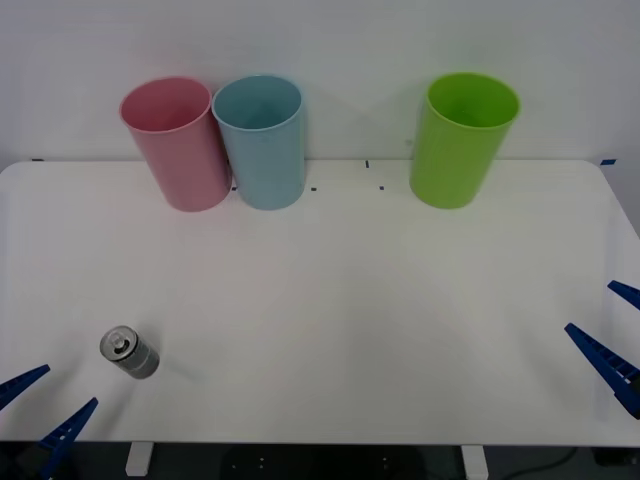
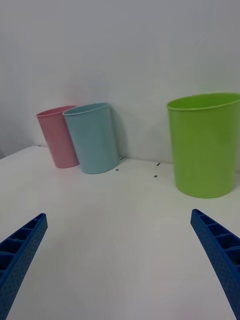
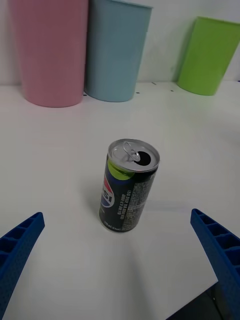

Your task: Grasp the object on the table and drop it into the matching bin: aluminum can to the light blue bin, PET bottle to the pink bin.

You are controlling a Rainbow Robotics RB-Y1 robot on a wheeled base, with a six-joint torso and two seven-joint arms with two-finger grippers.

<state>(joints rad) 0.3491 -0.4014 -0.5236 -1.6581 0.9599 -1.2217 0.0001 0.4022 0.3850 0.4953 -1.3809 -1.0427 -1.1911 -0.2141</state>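
Nothing done yet. Aluminum can (image 1: 130, 352) upright on surface (image 1: 330, 300), ungrasped. Left gripper (image 1: 45, 400) released, near it. Right gripper (image 1: 608, 330) released, parked. Light blue bin (image 1: 260, 142) awaits.

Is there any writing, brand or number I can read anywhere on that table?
"PSI": the end of a brand name running across a round red, white and blue logo on the aluminum can; the first letters are turned out of sight.
Small white print beside the logo: too small to read.
The three bins: no text.
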